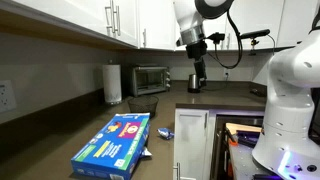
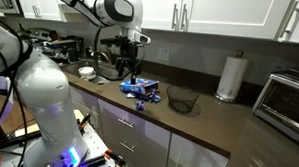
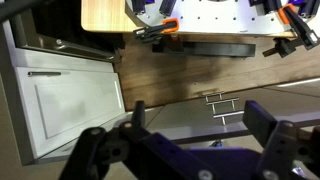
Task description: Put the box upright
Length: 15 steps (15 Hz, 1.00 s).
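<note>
The box (image 1: 112, 140) is a large flat blue cardboard box with a round orange-red picture. It lies flat on the dark counter near the counter's edge. It also shows in an exterior view (image 2: 139, 89), with small blue packets beside it. My gripper (image 1: 197, 80) hangs in the air above the counter, apart from the box. In an exterior view it (image 2: 130, 65) sits just above the box. In the wrist view the jaws (image 3: 200, 125) are open with nothing between them. That view shows cabinet fronts and floor, and the box is out of view there.
A black mesh bowl (image 2: 182, 100), a paper towel roll (image 2: 228, 76) and a toaster oven (image 2: 284, 98) stand on the counter past the box. White upper cabinets (image 1: 90, 20) hang overhead. A white robot body (image 1: 290, 100) stands close by.
</note>
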{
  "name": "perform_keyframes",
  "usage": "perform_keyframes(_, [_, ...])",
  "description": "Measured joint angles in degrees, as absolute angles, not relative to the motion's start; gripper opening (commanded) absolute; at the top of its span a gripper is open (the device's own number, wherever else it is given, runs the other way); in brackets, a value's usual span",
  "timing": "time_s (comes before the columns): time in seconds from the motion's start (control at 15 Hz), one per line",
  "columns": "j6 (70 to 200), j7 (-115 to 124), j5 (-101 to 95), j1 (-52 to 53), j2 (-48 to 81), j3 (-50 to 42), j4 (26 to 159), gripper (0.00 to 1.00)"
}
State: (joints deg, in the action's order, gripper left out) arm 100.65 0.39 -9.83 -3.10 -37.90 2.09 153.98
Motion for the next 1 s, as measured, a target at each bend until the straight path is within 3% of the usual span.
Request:
perform_keyframes(0.67, [101.8, 0.4, -9.8, -2.6, -37.7, 1.8, 154.0, 1.0])
perform_keyframes(1.0, [114.7, 0.4, -9.8, -0.2, -34.2, 3.6, 152.9, 1.0])
